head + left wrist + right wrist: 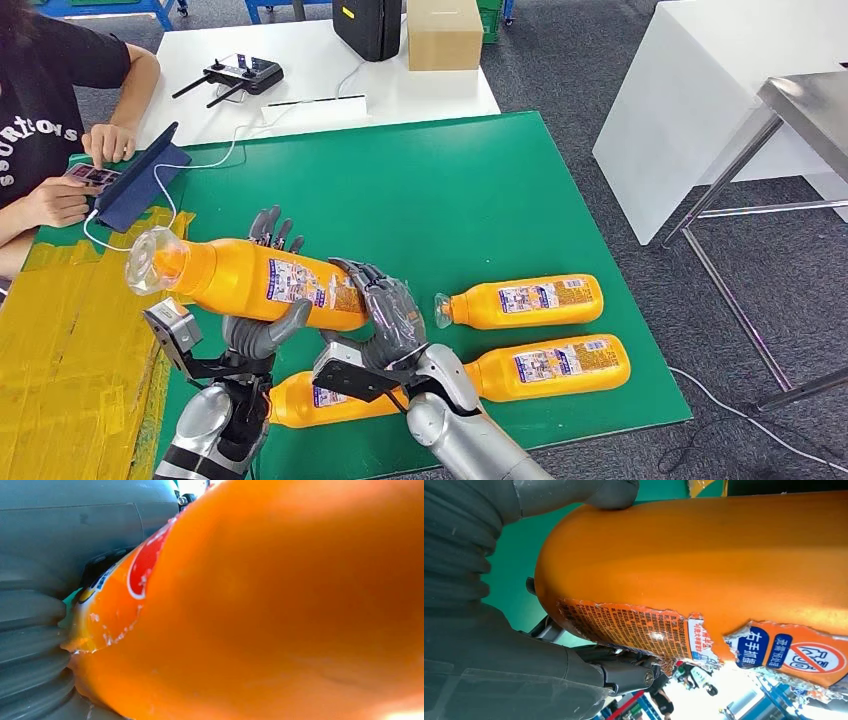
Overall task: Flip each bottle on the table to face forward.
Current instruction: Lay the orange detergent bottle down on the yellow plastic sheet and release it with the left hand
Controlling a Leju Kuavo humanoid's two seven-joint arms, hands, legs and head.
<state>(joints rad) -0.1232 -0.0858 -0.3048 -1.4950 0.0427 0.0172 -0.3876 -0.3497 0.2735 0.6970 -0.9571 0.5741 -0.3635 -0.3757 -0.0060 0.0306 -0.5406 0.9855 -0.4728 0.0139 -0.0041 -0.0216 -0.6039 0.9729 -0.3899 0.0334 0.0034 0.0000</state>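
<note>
Even, bright overhead light; the bottle (pixel 280 610) fills the left wrist view, blurred, glare bottom right.

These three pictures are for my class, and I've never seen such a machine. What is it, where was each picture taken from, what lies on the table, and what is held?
It is a humanoid robot with two silver arms. The wide picture is from its head, looking down; the two close-ups are from cameras at its wrists. Its left hand and right hand together hold one orange bottle above the green table. Three more orange bottles lie there: the far one, the near right one and one below the hands. A person sits nearby.
</note>
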